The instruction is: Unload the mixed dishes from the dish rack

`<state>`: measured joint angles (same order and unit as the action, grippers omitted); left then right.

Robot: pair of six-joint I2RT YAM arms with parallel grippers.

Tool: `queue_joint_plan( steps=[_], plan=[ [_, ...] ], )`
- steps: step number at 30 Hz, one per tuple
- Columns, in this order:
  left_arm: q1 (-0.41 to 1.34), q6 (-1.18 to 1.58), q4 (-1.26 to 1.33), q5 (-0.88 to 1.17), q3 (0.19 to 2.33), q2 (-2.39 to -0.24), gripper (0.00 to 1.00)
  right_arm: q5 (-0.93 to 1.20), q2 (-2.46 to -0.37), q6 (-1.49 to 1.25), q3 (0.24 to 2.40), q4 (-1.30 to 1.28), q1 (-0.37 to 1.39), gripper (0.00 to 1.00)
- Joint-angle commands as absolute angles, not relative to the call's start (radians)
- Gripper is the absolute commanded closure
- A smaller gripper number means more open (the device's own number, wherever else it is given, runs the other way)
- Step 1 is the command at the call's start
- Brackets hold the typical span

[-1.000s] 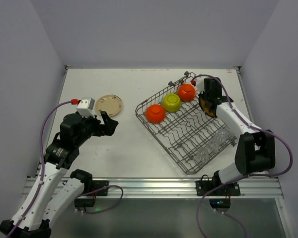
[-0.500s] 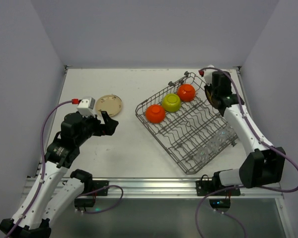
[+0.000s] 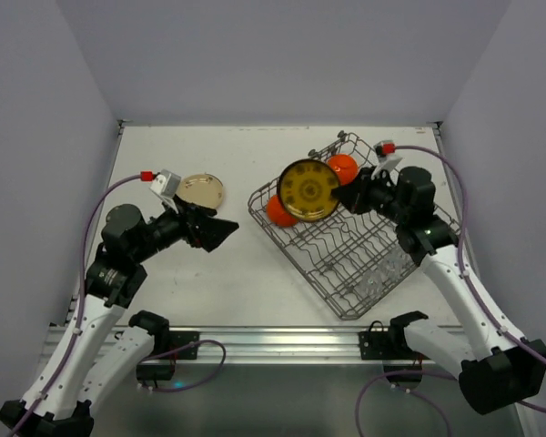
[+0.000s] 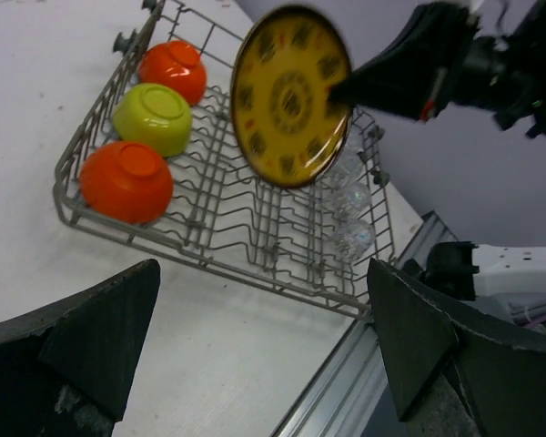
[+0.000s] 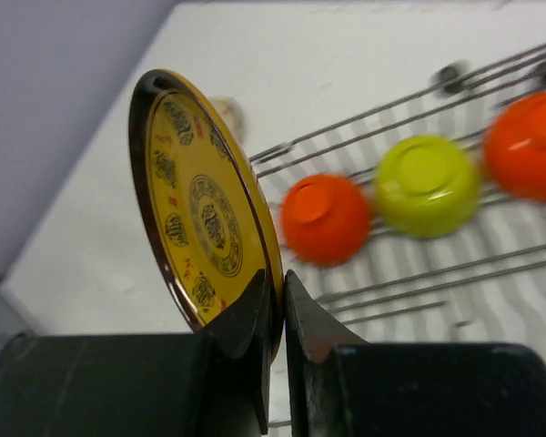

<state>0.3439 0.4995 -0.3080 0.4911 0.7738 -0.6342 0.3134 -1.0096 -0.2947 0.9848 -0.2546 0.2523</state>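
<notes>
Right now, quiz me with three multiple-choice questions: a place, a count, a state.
1. The yellow patterned plate is: A held above the rack by the right pincer; B slotted in the rack; C on the table.
2. Bowls in the rack: A one; B two; C three.
3. The left pincer is: A shut on a glass; B open; C shut on a bowl.
1 A, pinched at its rim; 2 C, two orange, one yellow-green; 3 B, fingers wide apart, empty.
</notes>
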Motion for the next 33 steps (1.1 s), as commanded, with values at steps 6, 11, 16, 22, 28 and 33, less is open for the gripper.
queue_joint_plan(
  steps=[6,11,16,22,28,33],
  plan=[
    [0.356,0.653,0.074,0.727,0.799,-0.842,0.00,0.738,-1.034,-0.837,0.732,0.356,0.393,1.00],
    [0.365,0.630,0.075,0.643,0.799,-0.882,0.19,0.782,-1.080,-0.841,0.730,0.393,0.393,1.00],
    [0.411,0.615,0.077,0.623,0.833,-0.960,0.56,0.793,-1.114,-0.833,0.744,0.400,0.393,1.00],
    [0.471,0.565,-0.027,0.470,0.885,-1.006,1.00,0.778,-1.112,-0.821,0.749,0.388,0.393,1.00],
    [0.486,0.563,-0.202,0.143,0.933,-1.028,1.00,0.766,-1.078,-0.874,0.690,0.457,0.391,0.73],
    [0.486,0.667,-0.276,-0.116,0.940,-0.985,1.00,0.657,-0.997,-0.818,0.647,0.347,0.388,0.01]
  ],
)
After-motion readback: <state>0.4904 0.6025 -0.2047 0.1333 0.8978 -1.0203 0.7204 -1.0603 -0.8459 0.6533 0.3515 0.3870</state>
